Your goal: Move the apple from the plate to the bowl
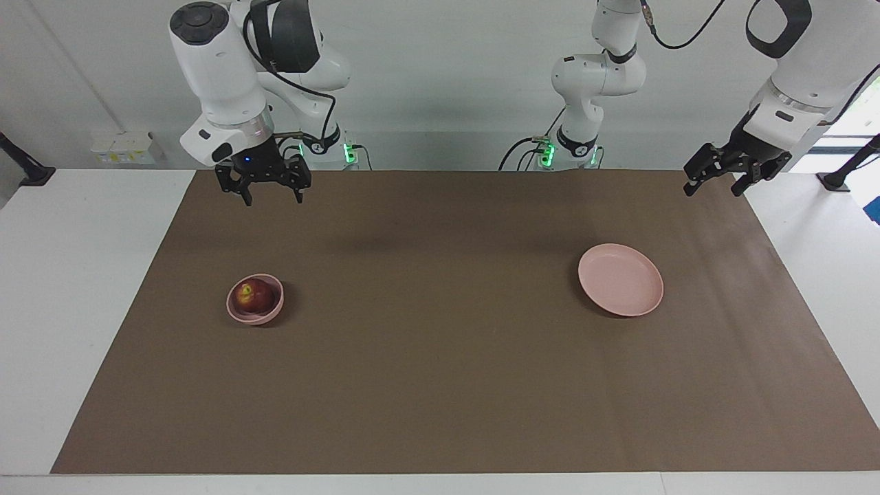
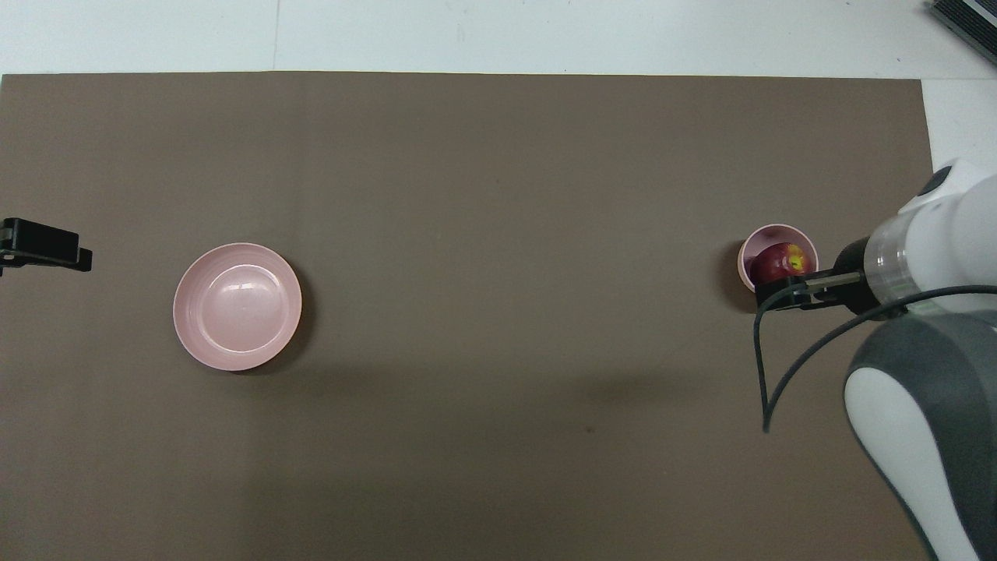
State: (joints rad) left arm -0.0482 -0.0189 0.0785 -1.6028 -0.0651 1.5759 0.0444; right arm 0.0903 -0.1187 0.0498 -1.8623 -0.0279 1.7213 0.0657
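The dark red apple point(image 1: 254, 295) point(image 2: 775, 263) lies inside the small pink bowl point(image 1: 258, 318) point(image 2: 767, 231), toward the right arm's end of the mat. The wide pink plate point(image 1: 621, 280) point(image 2: 237, 305) sits bare toward the left arm's end. My right gripper point(image 1: 273, 196) point(image 2: 783, 294) hangs open and holds nothing, high over the mat on the robots' side of the bowl; from above it overlaps the bowl's rim. My left gripper point(image 1: 713, 185) point(image 2: 43, 245) waits open and raised over the mat's edge, well away from the plate.
A brown mat point(image 1: 440, 357) covers most of the white table point(image 1: 75, 289). Nothing else stands on the mat between bowl and plate. The right arm's black cable point(image 2: 767, 366) loops over the mat near the bowl.
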